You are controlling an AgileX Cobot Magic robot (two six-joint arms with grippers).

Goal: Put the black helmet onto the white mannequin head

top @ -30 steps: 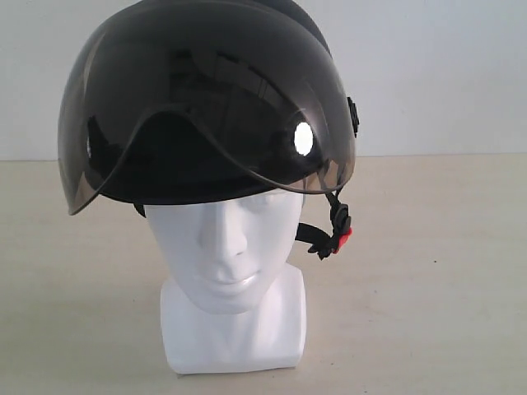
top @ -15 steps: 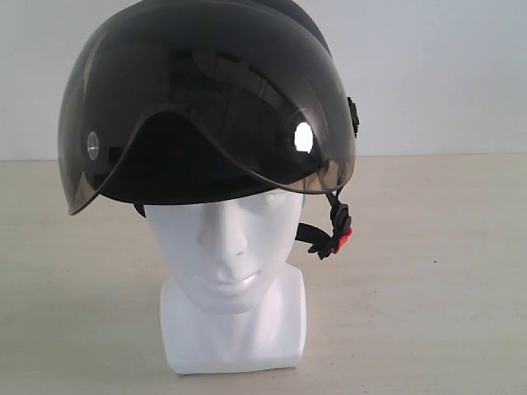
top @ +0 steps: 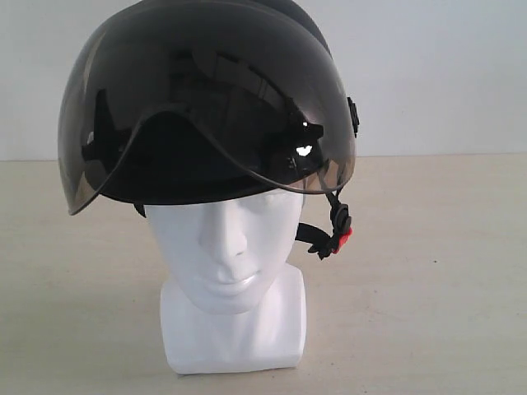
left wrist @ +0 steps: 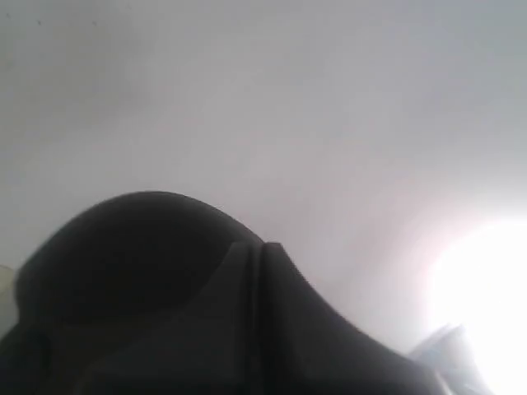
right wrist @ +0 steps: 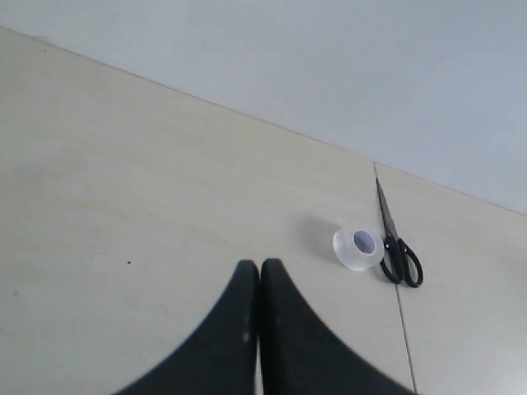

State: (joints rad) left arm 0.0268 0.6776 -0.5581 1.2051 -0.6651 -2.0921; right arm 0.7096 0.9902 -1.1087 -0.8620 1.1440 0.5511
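Observation:
In the exterior view the black helmet (top: 206, 99) sits on top of the white mannequin head (top: 230, 271), its smoky visor (top: 247, 107) raised over the brow. The chin strap with its red buckle (top: 342, 239) hangs loose beside the head. No arm shows directly in this view. My left gripper (left wrist: 257, 245) is shut with nothing between its fingers, close to a blurred dark rounded shape (left wrist: 132, 247) against a pale wall. My right gripper (right wrist: 259, 263) is shut and empty above the beige table (right wrist: 123, 206), away from the helmet.
A roll of clear tape (right wrist: 358, 248) and black scissors (right wrist: 398, 251) lie on the table beyond my right gripper, next to a seam in the tabletop. A pale wall (top: 436, 74) stands behind the table.
The helmet and head have not moved. The bright round glints on the visor have given way to dark reflected shapes at both of its sides.

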